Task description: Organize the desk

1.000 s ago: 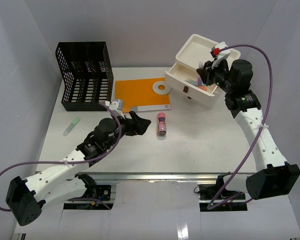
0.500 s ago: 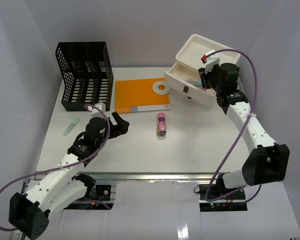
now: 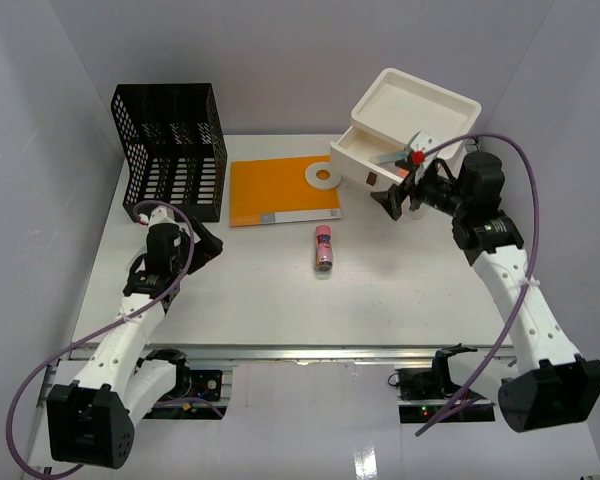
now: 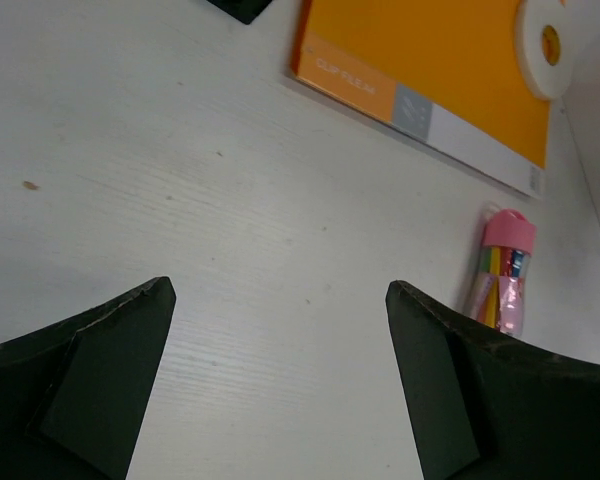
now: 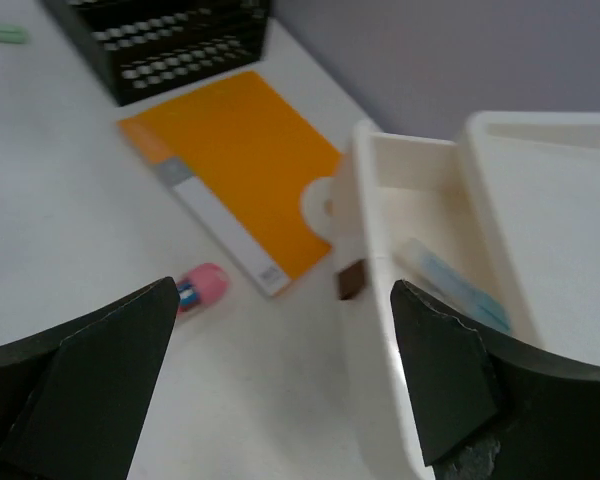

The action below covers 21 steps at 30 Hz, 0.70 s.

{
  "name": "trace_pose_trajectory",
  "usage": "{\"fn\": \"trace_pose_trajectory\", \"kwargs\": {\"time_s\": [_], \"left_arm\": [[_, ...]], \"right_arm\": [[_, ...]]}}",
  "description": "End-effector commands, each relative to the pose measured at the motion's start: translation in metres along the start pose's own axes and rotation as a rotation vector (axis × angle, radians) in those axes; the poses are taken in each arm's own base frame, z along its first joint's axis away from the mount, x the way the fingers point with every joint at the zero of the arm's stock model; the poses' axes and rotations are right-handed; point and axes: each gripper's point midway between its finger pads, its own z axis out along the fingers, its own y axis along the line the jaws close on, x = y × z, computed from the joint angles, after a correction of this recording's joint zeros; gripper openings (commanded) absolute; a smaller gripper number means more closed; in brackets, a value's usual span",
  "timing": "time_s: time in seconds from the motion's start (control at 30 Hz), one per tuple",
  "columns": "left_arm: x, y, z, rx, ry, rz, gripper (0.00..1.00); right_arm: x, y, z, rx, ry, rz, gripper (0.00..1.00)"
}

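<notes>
**1. Desk.** The desk (image 3: 400, 290) spans the whole work area under both arms, with its metal rail (image 3: 310, 352) along the near edge. I judge it heavy, rigid and fixed in place, so I do not treat it as something to grasp. Its white top looks hard and smooth, and light items will probably slide if pushed from the side. I take hold of the items lying on it, approaching from above.

**2. Pincers.** The left gripper (image 4: 280, 300) has its fingers wide apart with nothing between them, over bare surface toward the left edge. The right gripper (image 5: 282, 290) is also spread and empty, just in front of the open drawer (image 5: 352, 190) of the white drawer box (image 3: 410, 110) at the far right corner.

**3. Items.**
- A pink tube (image 3: 323, 247) lies loose near the centre. It is likely light and inclined to roll, so I would pinch it across its narrow body.
- An orange folder (image 3: 275, 190) lies flat toward the far edge. It is thin and probably hard to pinch.
- A white tape roll (image 3: 322, 177) rests on the folder's corner nearest the box.
- A black mesh rack (image 3: 170, 150) occupies the far left corner.
- A pale blue pen (image 5: 450, 285) lies in the drawer.
</notes>
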Motion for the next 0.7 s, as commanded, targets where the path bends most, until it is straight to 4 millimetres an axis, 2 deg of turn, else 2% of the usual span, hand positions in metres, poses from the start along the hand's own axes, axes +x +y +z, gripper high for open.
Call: {"fn": "trace_pose_trajectory", "kwargs": {"time_s": [0.0,0.03,0.07,0.13,0.2,0.3,0.5,0.67], "left_arm": [[-0.035,0.038,0.002,-0.167,-0.072,0.07,0.98],[-0.041,0.048,0.003,-0.202,-0.08,0.078,0.98],[-0.043,0.051,0.005,-0.211,-0.082,0.1,0.98],[-0.065,0.068,0.008,-0.27,-0.117,0.171,0.98],[-0.079,0.069,0.013,-0.265,-0.136,0.291,0.98],[-0.095,0.066,0.022,-0.216,-0.179,0.537,0.98],[-0.099,0.092,0.038,-0.275,-0.181,0.797,0.98],[-0.09,0.116,0.062,-0.247,-0.082,0.829,0.98]], "right_arm": [[0.014,0.117,-0.031,-0.541,-0.137,0.069,0.93],[0.023,0.13,-0.036,-0.592,-0.147,0.088,0.93],[0.031,0.135,-0.038,-0.602,-0.147,0.093,0.93],[0.048,0.143,-0.04,-0.606,-0.138,0.085,0.92],[0.053,0.147,-0.044,-0.612,-0.135,0.084,0.92],[0.05,0.155,-0.05,-0.655,-0.161,0.095,0.92],[0.055,0.152,-0.049,-0.615,-0.148,0.079,0.91],[0.056,0.151,-0.05,-0.606,-0.147,0.075,0.91]]}}
